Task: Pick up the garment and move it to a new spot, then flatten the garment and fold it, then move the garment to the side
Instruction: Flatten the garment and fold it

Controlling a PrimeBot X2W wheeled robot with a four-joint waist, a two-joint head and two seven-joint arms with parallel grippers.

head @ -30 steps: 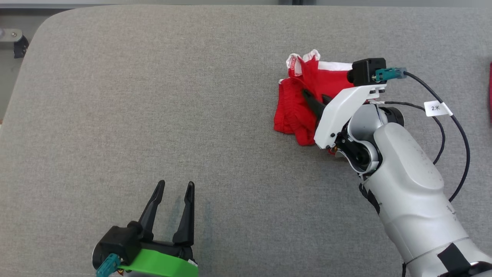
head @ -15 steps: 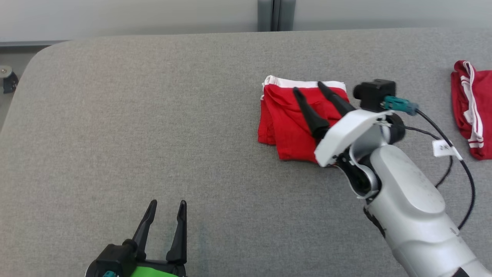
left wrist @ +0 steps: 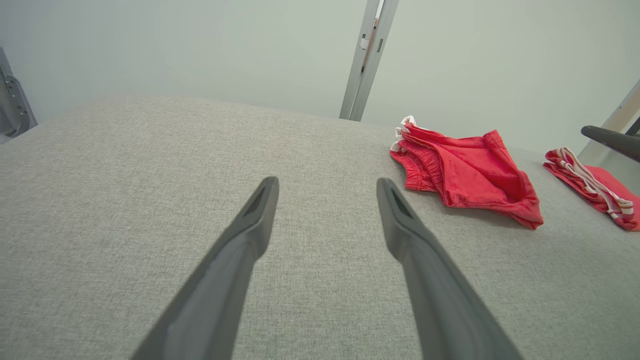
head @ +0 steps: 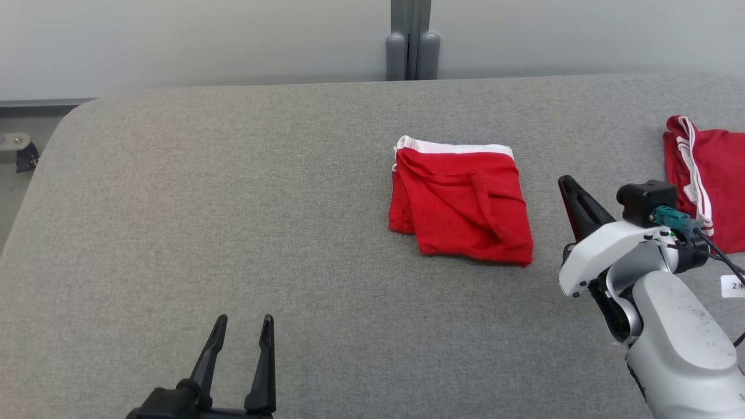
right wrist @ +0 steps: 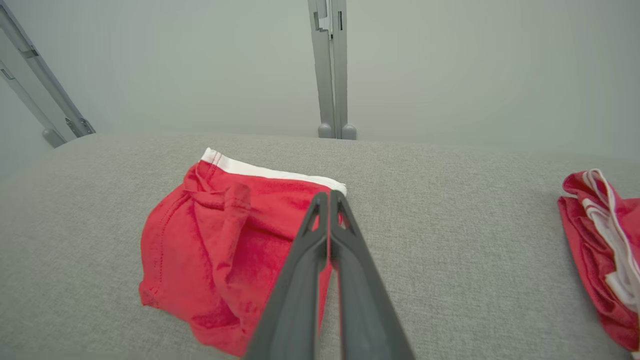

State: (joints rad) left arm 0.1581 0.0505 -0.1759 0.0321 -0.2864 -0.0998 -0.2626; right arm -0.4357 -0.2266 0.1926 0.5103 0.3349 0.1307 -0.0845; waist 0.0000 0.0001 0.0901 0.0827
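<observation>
Folded right of centre on the grey counter (head: 233, 192): red shorts (head: 460, 203), white waistband at far edge. Just right, not touching: right claw (head: 566, 183), pinched shut, empty. Near left: left claw (head: 244, 320), spread wide, empty. On white cable tag (head: 734, 285): "2", rest cut off.

1. Garment (head: 463, 203): red cloth with a white band along its far edge.
2. Folded into a rough rectangle, lying flat, with creases across its top layer.
3. Lies right of centre on the grey table (head: 233, 203), in its far half.
</observation>
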